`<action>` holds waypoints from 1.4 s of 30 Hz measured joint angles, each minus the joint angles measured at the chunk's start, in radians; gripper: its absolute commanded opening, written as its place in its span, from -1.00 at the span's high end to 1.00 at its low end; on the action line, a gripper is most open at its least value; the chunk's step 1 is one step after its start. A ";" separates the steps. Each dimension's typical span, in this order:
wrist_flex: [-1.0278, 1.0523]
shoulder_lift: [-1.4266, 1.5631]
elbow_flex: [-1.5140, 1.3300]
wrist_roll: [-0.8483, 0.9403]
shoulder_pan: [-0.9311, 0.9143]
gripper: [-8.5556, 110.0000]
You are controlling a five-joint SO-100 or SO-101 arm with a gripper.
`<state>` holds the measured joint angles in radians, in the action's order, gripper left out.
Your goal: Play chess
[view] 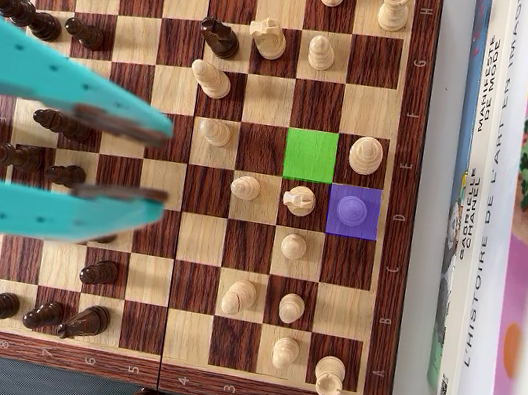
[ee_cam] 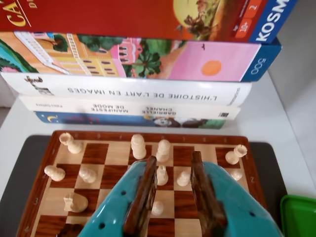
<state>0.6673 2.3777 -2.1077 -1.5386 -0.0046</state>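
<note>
Fingers (view: 160,162) hovering released over board (view: 387,279); dark pawns (view: 63,174) crowding at 9 o'clock, books (view: 484,245) lying at 3 o'clock in overhead view.

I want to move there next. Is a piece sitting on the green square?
No, in the overhead view the green square is bare, while the purple square beside it holds a piece.

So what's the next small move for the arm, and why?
Probably reach forward toward the light piece on the purple square; the open gripper hovers empty mid-board, several squares short, and the green square beside it sits vacant.
</note>
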 measured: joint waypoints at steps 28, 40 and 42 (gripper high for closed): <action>0.253 -0.945 0.761 -0.169 0.000 0.59; 0.380 -1.117 0.919 -0.169 0.000 0.59; 0.380 -1.138 0.931 -0.169 0.000 0.59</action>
<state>1.0477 1.2395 -1.1766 -1.7073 -0.0046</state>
